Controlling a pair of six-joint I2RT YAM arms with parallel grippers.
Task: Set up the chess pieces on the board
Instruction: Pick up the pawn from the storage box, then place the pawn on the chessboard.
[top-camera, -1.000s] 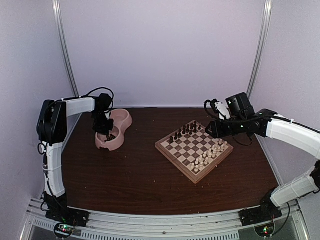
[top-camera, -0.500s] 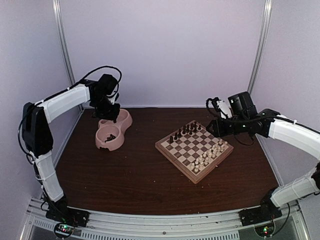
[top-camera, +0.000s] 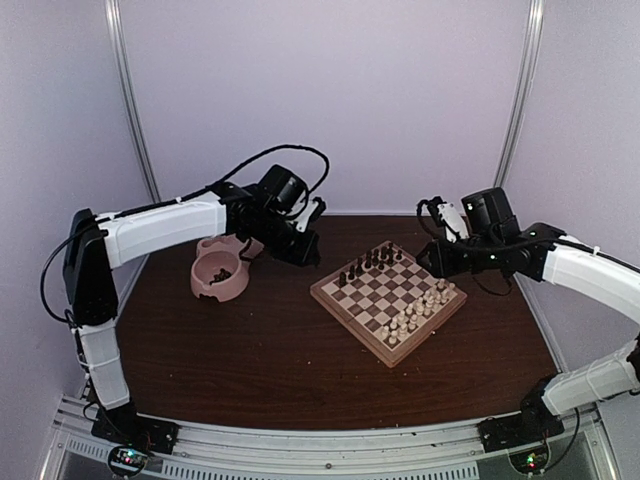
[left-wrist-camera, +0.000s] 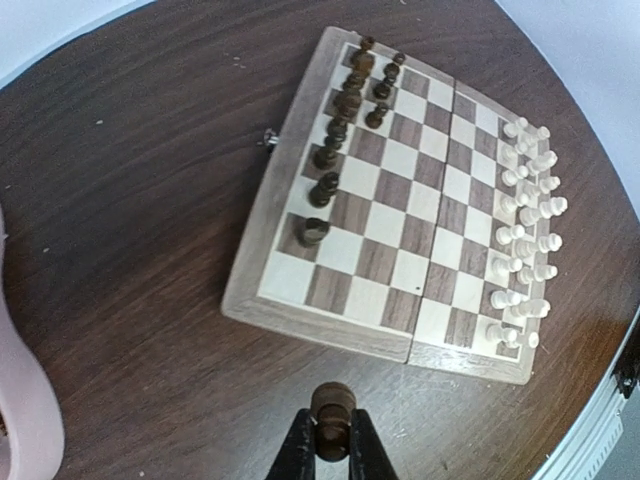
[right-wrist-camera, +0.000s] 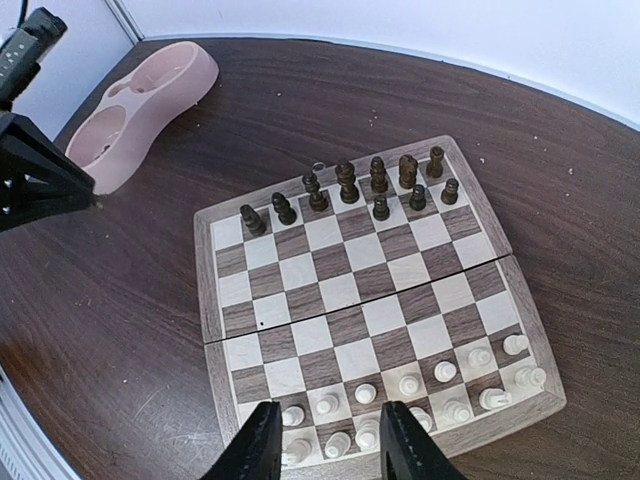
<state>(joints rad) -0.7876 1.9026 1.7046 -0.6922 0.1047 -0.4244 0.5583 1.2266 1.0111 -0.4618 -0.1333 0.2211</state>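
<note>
Top view looks down from behind; both wrists overlook the board (left-wrist-camera: 400, 215).

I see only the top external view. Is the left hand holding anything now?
Observer: Yes. In the left wrist view, the left hand is shut on one small dark brown wooden chess piece.
Operator: And the right hand?
Observer: The right hand is open and empty.
Operator: How many dark pieces stand in the second row of the square checkered wooden chessboard?
Observer: There are three second-row dark pieces, all toward one end.
</note>
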